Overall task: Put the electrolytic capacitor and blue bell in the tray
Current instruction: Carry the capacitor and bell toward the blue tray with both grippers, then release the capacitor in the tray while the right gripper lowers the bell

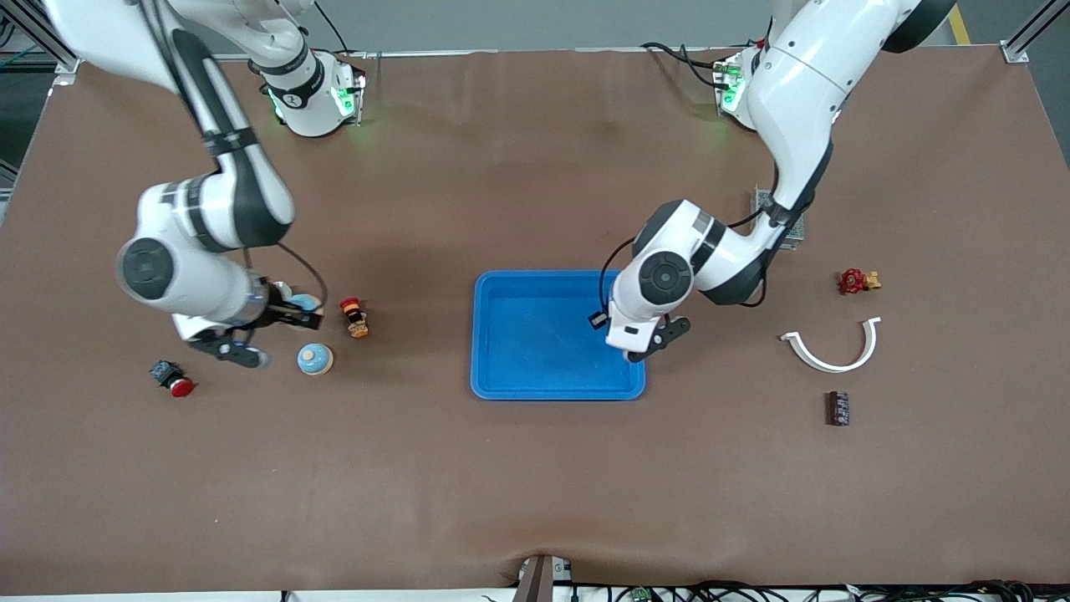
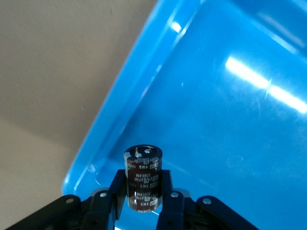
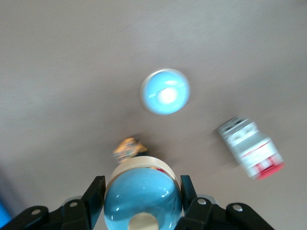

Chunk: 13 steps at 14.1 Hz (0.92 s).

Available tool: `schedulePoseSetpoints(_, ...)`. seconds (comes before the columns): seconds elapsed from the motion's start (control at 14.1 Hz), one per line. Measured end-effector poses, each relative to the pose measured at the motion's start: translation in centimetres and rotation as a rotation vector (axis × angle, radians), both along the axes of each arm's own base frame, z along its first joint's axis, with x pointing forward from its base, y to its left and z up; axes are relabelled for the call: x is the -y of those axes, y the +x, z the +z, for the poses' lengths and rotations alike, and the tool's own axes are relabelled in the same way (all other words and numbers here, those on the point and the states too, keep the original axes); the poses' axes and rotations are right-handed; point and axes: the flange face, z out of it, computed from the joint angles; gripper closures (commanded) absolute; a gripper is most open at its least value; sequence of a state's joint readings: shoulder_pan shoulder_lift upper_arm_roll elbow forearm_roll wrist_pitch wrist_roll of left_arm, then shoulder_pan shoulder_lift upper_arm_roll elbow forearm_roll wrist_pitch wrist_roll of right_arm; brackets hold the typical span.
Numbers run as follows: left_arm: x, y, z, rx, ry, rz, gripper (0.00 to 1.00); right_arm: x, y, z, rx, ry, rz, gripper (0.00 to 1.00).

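Observation:
My left gripper (image 1: 645, 341) hangs over the bright-blue tray (image 1: 501, 334), at its corner nearest the left arm's end. In the left wrist view the left gripper (image 2: 143, 186) is shut on a dark brown electrolytic capacitor (image 2: 143, 175), held upright above the tray (image 2: 216, 110). A second capacitor (image 1: 838, 408) lies on the table. My right gripper (image 1: 299, 314) is shut on a blue bell (image 1: 303, 301), above the table toward the right arm's end. In the right wrist view the right gripper (image 3: 143, 194) holds the bell (image 3: 143, 196). Another blue bell (image 1: 315, 359) sits on the table under it and shows in the right wrist view (image 3: 165, 91).
A red push button (image 1: 173, 379) and a small orange and red part (image 1: 354, 318) lie near the right gripper. Toward the left arm's end lie a red valve (image 1: 857, 281), a white curved piece (image 1: 834, 349) and a grey perforated part (image 1: 786, 224).

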State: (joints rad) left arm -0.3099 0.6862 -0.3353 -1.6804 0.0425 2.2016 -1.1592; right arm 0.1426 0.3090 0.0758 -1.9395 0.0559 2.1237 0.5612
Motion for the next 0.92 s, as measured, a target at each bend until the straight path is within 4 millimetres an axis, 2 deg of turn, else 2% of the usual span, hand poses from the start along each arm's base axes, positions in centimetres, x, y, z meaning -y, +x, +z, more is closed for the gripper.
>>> schedulePoseSetpoints(0.14,0.4,-0.4,-0.6,-0.008,0.004,-0.006,1.00,-4.3,-0.2,1.3,0.024,-0.008,-0.057,1.00)
schedulePoseSetpoints(0.21,0.4,-0.5,-0.8,-0.012,0.006,-0.007,0.79,-6.3,-0.4,1.9,0.035,-0.009,-0.084,1.00)
schedulePoseSetpoints(0.28,0.4,-0.6,-1.2,-0.017,0.008,-0.007,0.63,-8.3,-0.5,2.3,0.045,-0.010,-0.111,1.00)
schedulePoseSetpoints(0.35,0.3,-0.6,-1.5,-0.021,0.011,-0.007,0.24,-10.2,-0.7,2.4,0.051,-0.010,-0.135,1.00)
schedulePoseSetpoints(0.42,0.2,-0.6,-1.8,-0.024,0.013,-0.005,0.00,-12.1,-0.9,2.2,0.054,-0.007,-0.160,1.00)
schedulePoseSetpoints(0.64,-0.1,-0.3,-1.8,-0.022,0.016,0.001,0.00,-17.6,-0.7,0.7,0.071,0.038,-0.244,1.00)
schedulePoseSetpoints(0.92,-0.2,0.6,-1.0,-0.003,0.008,0.010,0.00,-25.0,-1.1,-2.9,0.060,0.038,-0.330,1.00)
